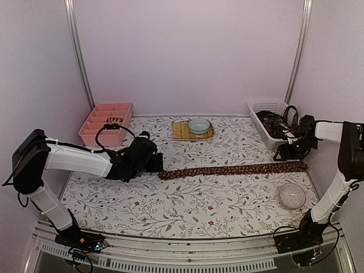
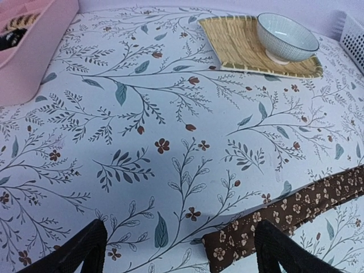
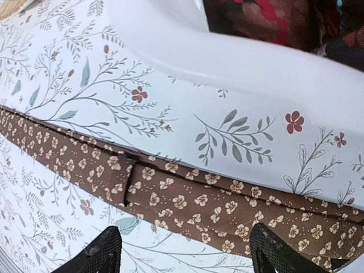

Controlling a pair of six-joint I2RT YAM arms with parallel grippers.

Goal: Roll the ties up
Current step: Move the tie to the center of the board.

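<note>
Tie (image 1: 233, 169) flat, left gripper (image 2: 182, 253) and right gripper (image 3: 187, 250) spread wide and empty over its ends.

Loads of open tablecloth (image 1: 170, 205) in front of the tie (image 1: 233, 169), just a small dish (image 1: 292, 195) near its right end. Behind the tie, a white basket (image 1: 263, 116) crowds the right end, a bowl (image 1: 198, 125) on a mat (image 1: 181, 134) sits mid-way, and a pink tray (image 1: 91, 128) is far left.

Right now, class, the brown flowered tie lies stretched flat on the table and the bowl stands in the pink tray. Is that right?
Not quite. The bowl stands on the yellowish woven mat, not in the pink tray; the left wrist view shows it. The tie does lie stretched flat on the table.
</note>
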